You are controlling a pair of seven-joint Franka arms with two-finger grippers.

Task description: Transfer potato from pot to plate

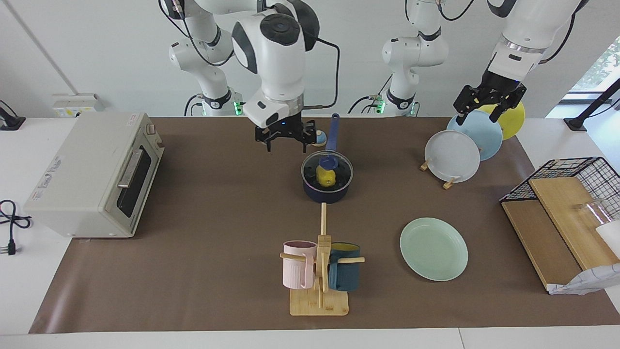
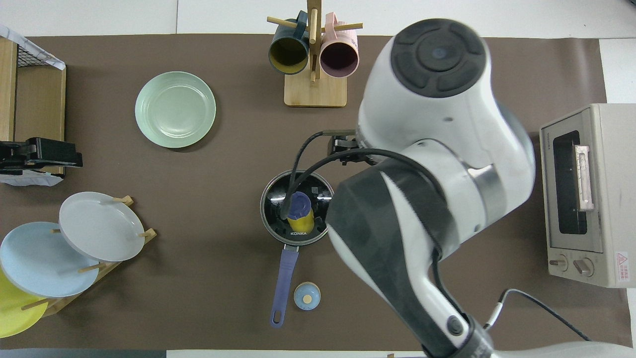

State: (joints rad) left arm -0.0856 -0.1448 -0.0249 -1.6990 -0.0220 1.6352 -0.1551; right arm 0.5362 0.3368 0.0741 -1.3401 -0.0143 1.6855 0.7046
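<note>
The right arm point(image 2: 432, 164) is so big in the overhead view that it hides its own gripper and part of the pot point(image 2: 271, 219). The blue knob on the glass lid point(image 1: 327, 169) covers the top of the potato point(image 1: 324, 178). The yellow plate point(image 2: 12, 311) is cut off at the picture's edge.

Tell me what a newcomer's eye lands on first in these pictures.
First, the right arm's bulky white body, which fills much of the overhead view; its right gripper hangs with open jaws over the mat beside the pot. Next, the yellow potato glowing through the glass lid on that pot at mid-table. Then the mint-green plate, bare, farther from the robots, toward the left arm's end.
</note>
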